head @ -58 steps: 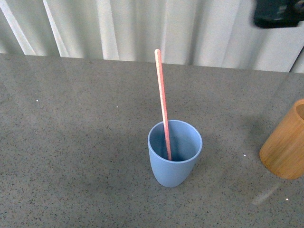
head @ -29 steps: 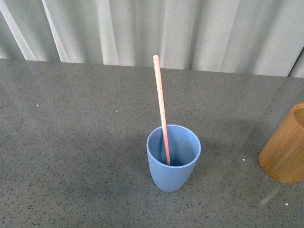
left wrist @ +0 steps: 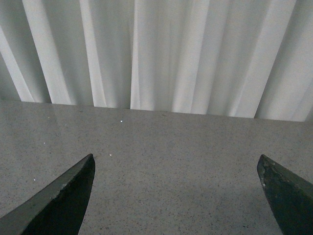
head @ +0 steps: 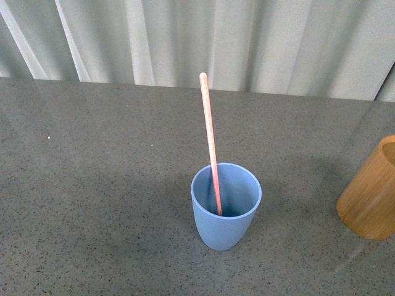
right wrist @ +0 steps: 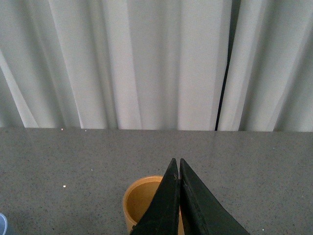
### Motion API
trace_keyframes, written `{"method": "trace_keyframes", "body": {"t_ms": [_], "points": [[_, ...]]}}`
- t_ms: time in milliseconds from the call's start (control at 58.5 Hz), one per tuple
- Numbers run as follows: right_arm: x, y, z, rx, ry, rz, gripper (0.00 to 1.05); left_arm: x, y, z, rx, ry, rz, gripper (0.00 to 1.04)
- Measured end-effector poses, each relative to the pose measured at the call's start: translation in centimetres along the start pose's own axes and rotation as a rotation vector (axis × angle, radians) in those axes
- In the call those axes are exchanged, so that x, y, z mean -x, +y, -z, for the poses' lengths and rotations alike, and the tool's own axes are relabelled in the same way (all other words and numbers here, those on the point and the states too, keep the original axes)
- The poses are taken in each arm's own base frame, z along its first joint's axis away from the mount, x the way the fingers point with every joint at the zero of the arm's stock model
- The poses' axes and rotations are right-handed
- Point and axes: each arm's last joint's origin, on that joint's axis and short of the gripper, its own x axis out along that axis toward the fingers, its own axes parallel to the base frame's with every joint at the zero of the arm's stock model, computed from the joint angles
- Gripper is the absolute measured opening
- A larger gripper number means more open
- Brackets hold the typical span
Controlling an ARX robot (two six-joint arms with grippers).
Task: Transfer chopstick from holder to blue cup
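Observation:
The blue cup (head: 226,206) stands upright in the middle of the grey table in the front view. One salmon-pink chopstick (head: 208,132) rests inside it, leaning slightly left and rising well above the rim. The tan wooden holder (head: 373,192) sits at the right edge, partly cut off. Neither arm appears in the front view. My right gripper (right wrist: 177,161) is shut with nothing between its jaws, raised above and just short of the holder (right wrist: 139,198), whose inside looks empty where visible. A sliver of the blue cup (right wrist: 2,224) shows at that view's edge. My left gripper (left wrist: 176,164) is open over bare table.
A white pleated curtain (head: 247,43) hangs along the far edge of the speckled grey table (head: 92,185). A dark gap between curtain panels (right wrist: 224,83) shows in the right wrist view.
A dark arm part at the front view's upper right a second ago has left the frame. The camera view shifted slightly; cup, chopstick and holder stay put.

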Motion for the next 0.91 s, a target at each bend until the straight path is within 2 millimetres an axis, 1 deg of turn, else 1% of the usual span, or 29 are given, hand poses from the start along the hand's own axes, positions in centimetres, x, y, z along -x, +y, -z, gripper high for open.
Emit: {"method": "trace_keyframes", "body": {"t_ms": [769, 872, 906], "points": [[1.9, 0.0, -0.1, 0.000, -0.008, -0.002, 0.01, 0.0, 0.0, 0.0, 0.000, 0.000, 0.000, 0.98], [2.7, 0.0, 0.4, 0.000, 0.029, -0.003, 0.01, 0.0, 0.0, 0.0, 0.000, 0.000, 0.000, 0.98], [2.8, 0.0, 0.3, 0.000, 0.016, -0.002, 0.01, 0.0, 0.0, 0.0, 0.000, 0.000, 0.000, 0.98]]}}
